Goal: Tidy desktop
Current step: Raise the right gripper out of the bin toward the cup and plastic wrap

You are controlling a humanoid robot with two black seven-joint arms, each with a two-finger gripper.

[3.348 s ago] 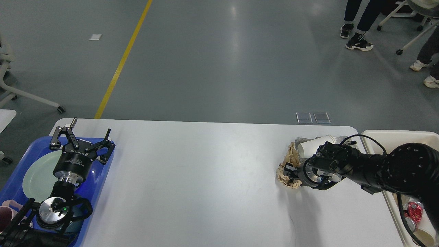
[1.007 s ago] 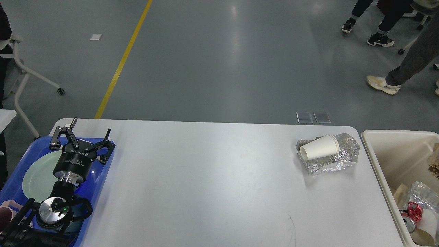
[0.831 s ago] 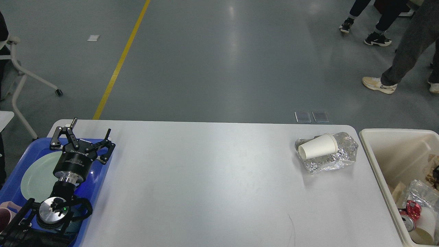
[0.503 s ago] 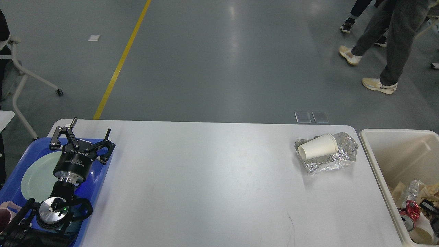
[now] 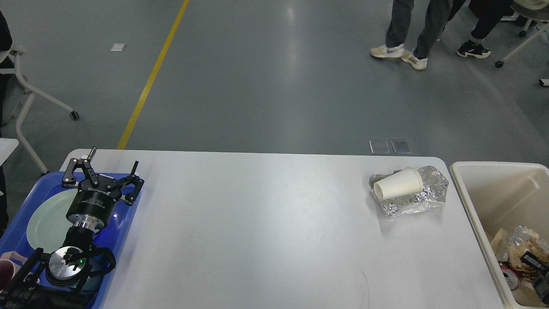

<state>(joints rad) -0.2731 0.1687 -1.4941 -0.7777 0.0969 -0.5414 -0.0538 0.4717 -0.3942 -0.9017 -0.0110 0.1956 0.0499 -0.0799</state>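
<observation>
Left gripper (image 5: 103,178) hangs with fingers spread and empty over the blue tray (image 5: 124,223) at the desk's left edge. Desk (image 5: 266,231) bare through the middle; paper cup (image 5: 398,183) lies tipped on crumpled foil (image 5: 422,201) near the far right corner. Right gripper barely visible inside the bin (image 5: 493,189), state unclear; risk: the cup rolls off shifting foil when grasped.

Bright, even overhead light, sharp focus, glare streaks on floor (image 5: 296,64).

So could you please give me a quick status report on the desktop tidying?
Left pincer open, empty, over blue plastic tray. Right pincer in beige plastic bin, state unclear. White paper cup lying on crumpled silver foil, both on white desktop.
</observation>
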